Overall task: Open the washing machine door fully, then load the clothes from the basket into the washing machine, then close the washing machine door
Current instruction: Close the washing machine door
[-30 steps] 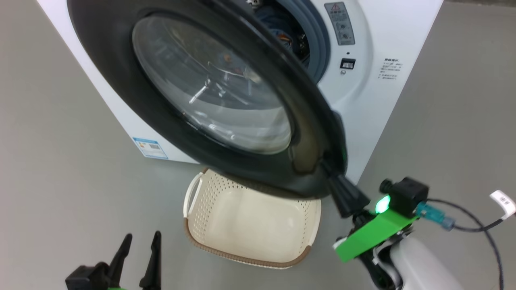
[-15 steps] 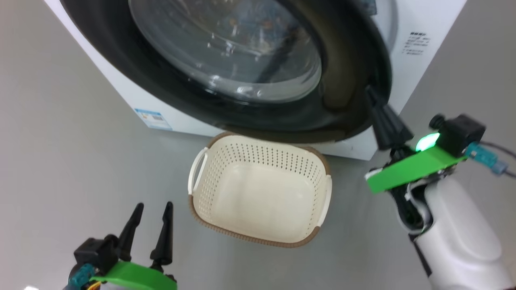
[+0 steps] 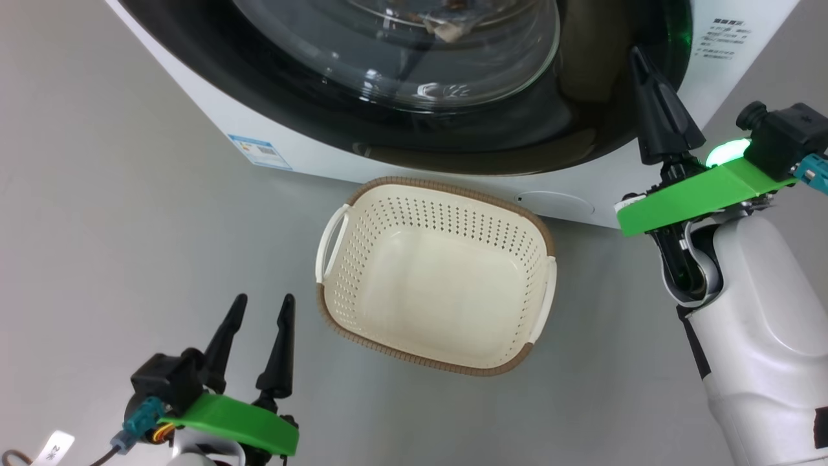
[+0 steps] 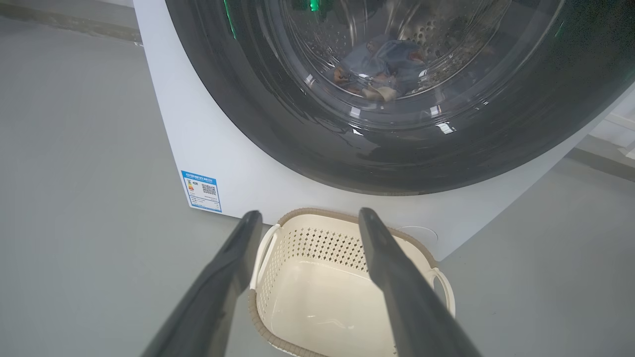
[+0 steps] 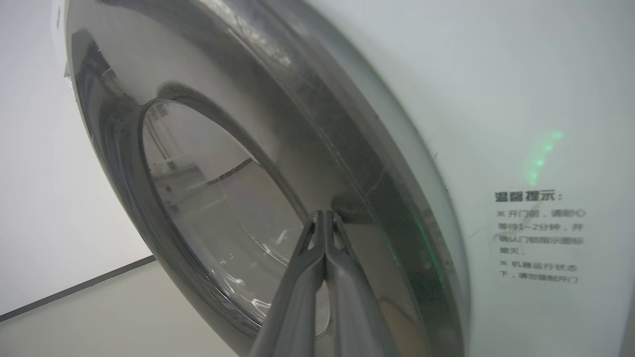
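My right end effector [image 3: 639,61] [image 5: 323,216]: fingers pressed together, gripping nothing, tips right at the black rim of the washing machine door [image 3: 453,145] [image 4: 297,148] on its right side; can't tell if they touch. My left end effector [image 3: 264,304] [image 4: 310,218]: fingers spread wide, holding nothing, high over the floor [image 3: 97,226] left of the basket [image 3: 453,189]. Door lies against the washing machine [image 3: 310,152] front. The clothes [image 4: 377,69] show through the glass, inside the drum. Basket sits on the floor just before the machine.
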Controlling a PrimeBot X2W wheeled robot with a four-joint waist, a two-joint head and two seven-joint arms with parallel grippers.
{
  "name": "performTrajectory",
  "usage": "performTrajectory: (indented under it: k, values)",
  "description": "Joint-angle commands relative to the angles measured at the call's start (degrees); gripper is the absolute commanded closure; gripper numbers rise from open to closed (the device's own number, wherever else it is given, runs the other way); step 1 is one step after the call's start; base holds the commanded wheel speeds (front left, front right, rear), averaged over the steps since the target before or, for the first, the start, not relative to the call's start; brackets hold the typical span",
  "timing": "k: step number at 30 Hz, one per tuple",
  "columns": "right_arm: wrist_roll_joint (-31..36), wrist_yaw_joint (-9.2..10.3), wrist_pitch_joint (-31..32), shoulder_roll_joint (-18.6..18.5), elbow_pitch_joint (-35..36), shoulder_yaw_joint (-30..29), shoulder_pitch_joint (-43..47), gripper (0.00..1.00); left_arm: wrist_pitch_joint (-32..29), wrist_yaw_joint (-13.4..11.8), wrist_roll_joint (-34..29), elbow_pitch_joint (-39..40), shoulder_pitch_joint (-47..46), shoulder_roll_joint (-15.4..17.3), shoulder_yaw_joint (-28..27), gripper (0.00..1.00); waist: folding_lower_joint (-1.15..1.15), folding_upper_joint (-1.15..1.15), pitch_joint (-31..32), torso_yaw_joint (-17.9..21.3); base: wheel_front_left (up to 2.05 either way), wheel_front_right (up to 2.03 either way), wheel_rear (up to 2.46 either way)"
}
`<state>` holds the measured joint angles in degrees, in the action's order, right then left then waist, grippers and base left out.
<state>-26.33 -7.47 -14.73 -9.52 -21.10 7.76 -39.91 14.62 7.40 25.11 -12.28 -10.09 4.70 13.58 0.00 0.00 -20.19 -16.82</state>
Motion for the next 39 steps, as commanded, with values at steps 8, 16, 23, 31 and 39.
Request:
performTrajectory:
  k: [8,16,23,31,39]
  values:
    - [0.75,-0.02,-0.27,0.54,0.81,0.89,-2.15,1.0,0.38,0.09,0.26,1.24,-2.3,1.5,-1.62,0.0,0.0,0.0,-0.3,-0.07,0.0,0.0,0.0]
    - [0.28,-0.02,-0.27,1.0,1.02,2.19,1.8,0.92,0.38,0.09,-0.06,0.8,-1.04,2.0,-2.32,0.0,0.0,0.0,2.05,1.62,0.0,0.0,0.0]
    - [0.4,-0.02,-0.27,1.18,1.8,3.01,6.64,0.42,0.38,0.09,-0.34,0.45,-0.16,2.59,-3.25,0.0,0.0,0.0,3.75,3.76,0.0,0.0,0.0]
    - [0.53,-0.02,-0.27,0.96,1.79,3.66,12.55,0.0,0.38,0.09,-0.87,0.27,0.74,3.96,-4.06,0.0,0.0,0.0,6.25,6.68,0.0,0.0,0.0]
    - [0.41,-0.02,-0.27,0.46,1.56,3.37,18.45,0.0,0.38,0.09,-1.38,0.04,2.3,5.55,-4.73,0.0,0.0,0.0,8.66,9.98,0.0,0.0,0.0]
